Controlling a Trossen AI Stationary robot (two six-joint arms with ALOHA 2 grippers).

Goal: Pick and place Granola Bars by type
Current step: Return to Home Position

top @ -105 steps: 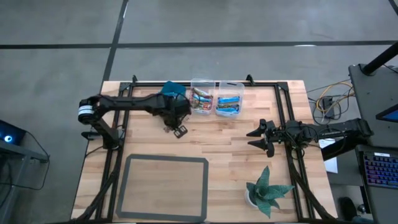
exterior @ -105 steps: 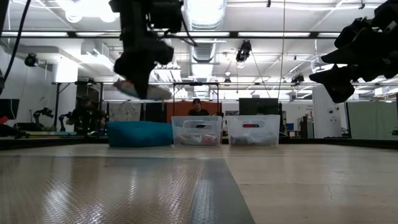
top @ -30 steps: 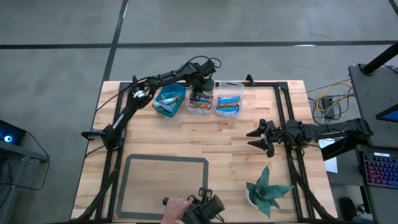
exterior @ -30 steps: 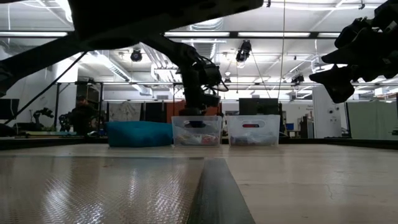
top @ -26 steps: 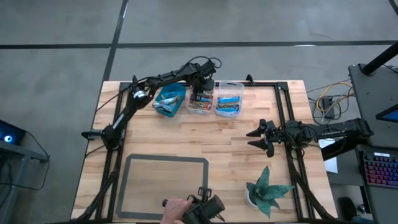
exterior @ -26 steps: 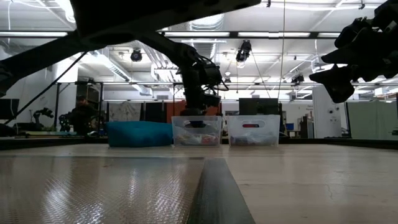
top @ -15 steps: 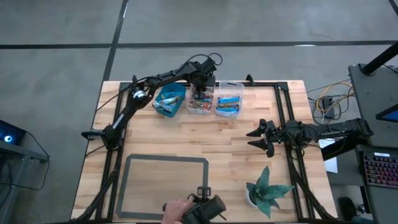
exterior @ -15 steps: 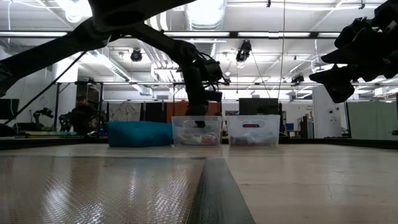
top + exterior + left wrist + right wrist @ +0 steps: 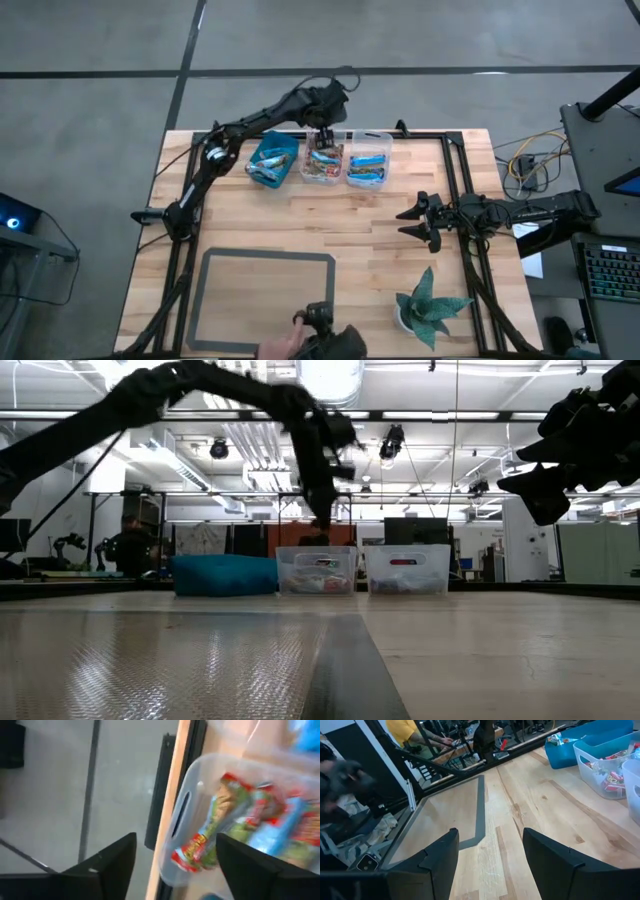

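Note:
Three bins stand in a row at the table's far edge. The teal bin (image 9: pixel 271 161) holds greenish-silver bars. The middle clear bin (image 9: pixel 323 161) holds reddish multicoloured bars (image 9: pixel 235 822). The right clear bin (image 9: pixel 368 166) holds blue bars. My left gripper (image 9: pixel 325 127) hangs open and empty above the far end of the middle bin, clear of it in the low view (image 9: pixel 322 520). My right gripper (image 9: pixel 418 221) is open and empty above the table's right side, its fingers apart in its wrist view (image 9: pixel 490 855).
A grey mat (image 9: pixel 265 300) lies at the near left and a potted plant (image 9: pixel 430 305) at the near right. A person's hand (image 9: pixel 285 345) holds a dark object (image 9: pixel 330 340) at the near edge. Black frame rails (image 9: pixel 455 170) run along the table's sides.
My left gripper has risen out of the middle clear bin and gone a little toward the table's far edge. The bars in the bin stay where they were. The hand at the near edge has shifted slightly to the left.

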